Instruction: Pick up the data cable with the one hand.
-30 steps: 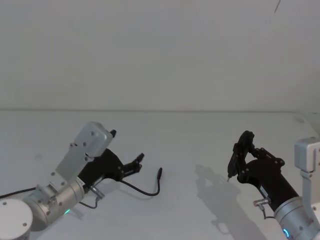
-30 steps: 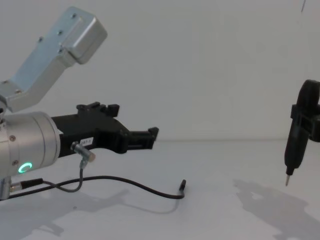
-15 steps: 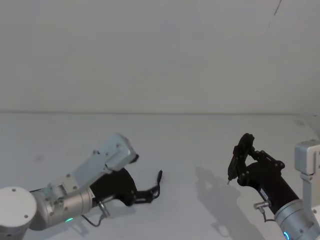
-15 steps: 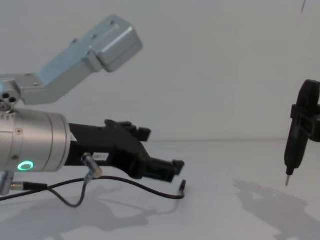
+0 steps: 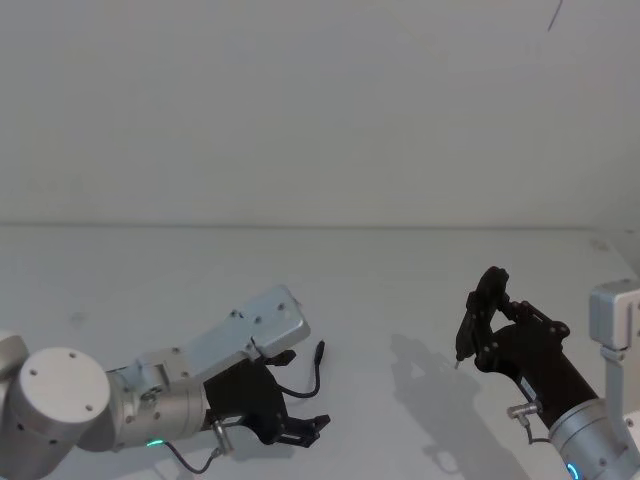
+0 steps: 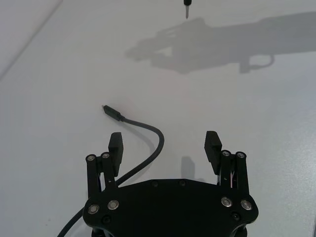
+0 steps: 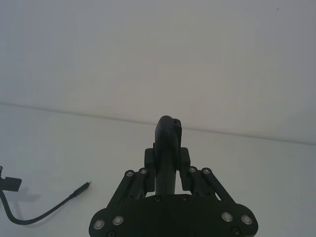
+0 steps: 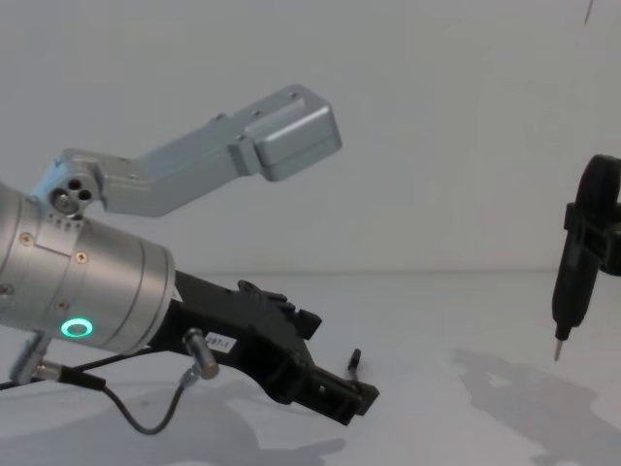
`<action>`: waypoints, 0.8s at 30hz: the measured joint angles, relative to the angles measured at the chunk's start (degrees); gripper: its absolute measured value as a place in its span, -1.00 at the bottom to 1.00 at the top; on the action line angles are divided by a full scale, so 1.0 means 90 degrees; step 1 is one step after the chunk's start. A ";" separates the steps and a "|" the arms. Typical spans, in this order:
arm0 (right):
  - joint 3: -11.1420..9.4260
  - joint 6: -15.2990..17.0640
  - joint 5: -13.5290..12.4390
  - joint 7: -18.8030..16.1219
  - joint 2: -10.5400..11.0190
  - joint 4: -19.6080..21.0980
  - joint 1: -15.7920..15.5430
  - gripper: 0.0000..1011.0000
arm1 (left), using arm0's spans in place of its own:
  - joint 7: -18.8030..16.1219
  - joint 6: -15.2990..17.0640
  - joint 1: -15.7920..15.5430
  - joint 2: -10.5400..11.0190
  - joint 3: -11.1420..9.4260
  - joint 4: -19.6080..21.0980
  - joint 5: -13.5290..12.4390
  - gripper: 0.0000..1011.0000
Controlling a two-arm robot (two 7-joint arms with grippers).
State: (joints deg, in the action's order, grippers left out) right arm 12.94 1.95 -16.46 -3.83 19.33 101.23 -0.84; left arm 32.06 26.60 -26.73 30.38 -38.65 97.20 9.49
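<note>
Firstly, wall [image 5: 320, 100]: plain and pale, rising behind the desk.
Desk [image 5: 380, 290]: white and flat; the cable lies on it, and both arms cast shadows on it.
Left arm [image 8: 87, 291]: fat silver cylinder with a lit green ring, reaching forward and tilted down over the desk's left part. In the head view its bulk covers the cable's near run.
Grey housing [image 8: 286, 131]: box on a bracket, jutting out above the left arm.
Right hand [image 7: 168, 157]: black, raised over the desk's right part, well apart from the cable; jaws closed around the pen-like tool.
Left hand [image 6: 164, 140]: black and angular, low over the desk, jaws spread wide and holding nothing. The cable passes between them, nearer one finger.
Pen-like tool [image 8: 572, 282]: slim and black, metal tip pointing down, clear of the desk.
Data cable [image 6: 148, 129]: thin black cord lying on the desk. It comes out from under the left hand, curves up between the jaws, then bends away past one fingertip.
Grey wire [image 8: 146, 417]: thin loop hanging under the left arm, ending in a silver connector [image 8: 199, 354] beside the hand's base.
Plug [image 6: 112, 112]: small, black and rectangular, on the desk just beyond the left hand's fingertips.
</note>
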 joint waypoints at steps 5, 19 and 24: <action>0.0000 0.0000 0.0000 0.0000 0.0000 0.0000 0.0000 -0.45 | -0.0041 0.0253 -0.0077 -0.0125 -0.0034 -0.0076 -0.0084 0.98; 0.0000 0.0000 0.0000 0.0000 0.0000 0.0000 0.0000 -0.45 | -0.0397 0.0638 -0.0111 -0.0525 0.0152 -0.0305 -0.0143 0.98; 0.0000 0.0000 0.0000 0.0000 0.0000 0.0000 0.0000 -0.45 | -0.0440 0.0761 -0.0151 -0.0607 0.0168 -0.0382 -0.0182 0.98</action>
State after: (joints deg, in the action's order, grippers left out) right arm 12.94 1.95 -16.46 -3.82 19.33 101.23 -0.84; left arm 28.10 33.45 -28.09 24.92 -37.14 93.76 7.85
